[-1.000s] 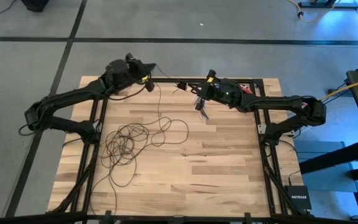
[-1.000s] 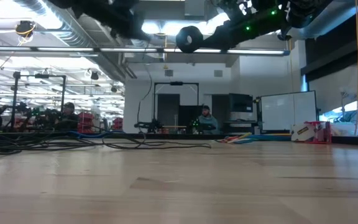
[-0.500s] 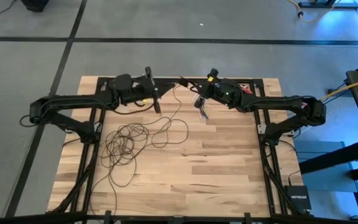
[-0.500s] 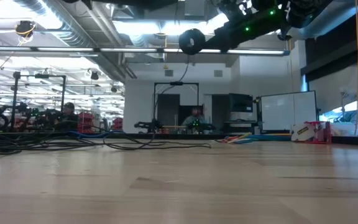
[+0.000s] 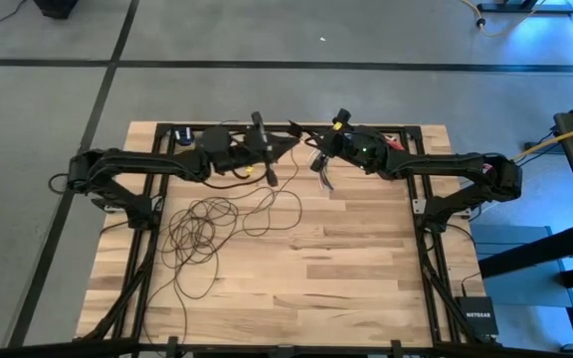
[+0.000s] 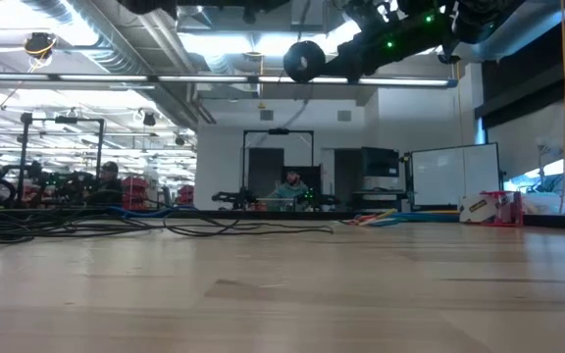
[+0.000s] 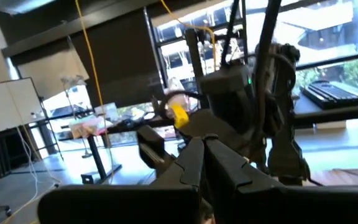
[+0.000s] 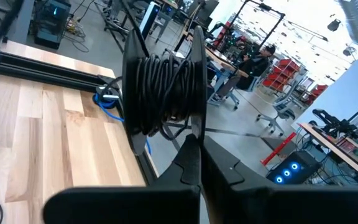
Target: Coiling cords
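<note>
Wooden table (image 5: 346,259) under shop lights. The cords (image 5: 207,227) are lying in loose loops on its left side, one strand being lifted to the clenched left gripper (image 5: 264,149). A spool (image 8: 166,93) is being pinched by the right gripper (image 5: 316,139), fingers squeezed together. Loops could get snagged and knotted if pulled fast.

We see the left gripper (image 5: 270,159) has swung across the table's far edge toward the right gripper (image 5: 311,149), trailing the cords (image 5: 207,224).
</note>
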Robot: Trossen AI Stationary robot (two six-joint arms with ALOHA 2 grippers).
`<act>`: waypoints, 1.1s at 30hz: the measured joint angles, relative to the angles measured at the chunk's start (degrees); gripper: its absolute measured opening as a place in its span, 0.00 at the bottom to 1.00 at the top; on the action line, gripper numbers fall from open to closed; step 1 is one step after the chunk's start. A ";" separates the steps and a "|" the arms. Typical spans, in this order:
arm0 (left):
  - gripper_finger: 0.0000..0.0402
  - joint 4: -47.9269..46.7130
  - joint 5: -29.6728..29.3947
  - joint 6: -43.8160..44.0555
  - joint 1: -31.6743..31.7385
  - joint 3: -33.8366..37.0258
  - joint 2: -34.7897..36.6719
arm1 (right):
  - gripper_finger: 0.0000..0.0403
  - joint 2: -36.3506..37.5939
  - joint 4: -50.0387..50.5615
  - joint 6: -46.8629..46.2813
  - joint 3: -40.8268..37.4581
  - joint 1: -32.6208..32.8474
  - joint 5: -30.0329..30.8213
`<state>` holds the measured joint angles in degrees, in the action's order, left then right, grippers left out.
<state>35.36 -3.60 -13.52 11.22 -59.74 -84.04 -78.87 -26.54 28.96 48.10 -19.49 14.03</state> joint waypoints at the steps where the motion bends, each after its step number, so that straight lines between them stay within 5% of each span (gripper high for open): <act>1: 0.01 0.21 0.02 0.00 -0.13 -0.46 -1.17 | 0.00 0.00 0.05 -0.01 0.01 0.00 0.09; 13: 0.01 1.70 -0.17 -3.42 -0.72 -1.88 -12.03 | 0.00 0.00 0.12 -1.47 -0.05 -0.04 0.03; 25: 0.01 -0.31 -3.69 -7.82 -0.81 -1.91 -11.83 | 0.00 -0.04 -1.31 -6.28 -0.09 -0.07 -6.07; 33: 0.01 -4.47 -18.53 -16.99 -0.96 -1.87 -11.44 | 0.00 -0.04 -1.18 -7.52 -0.09 -0.09 -7.21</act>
<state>30.89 -22.13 -30.51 10.26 -61.60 -95.48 -78.91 -27.71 21.44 48.01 -19.57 6.82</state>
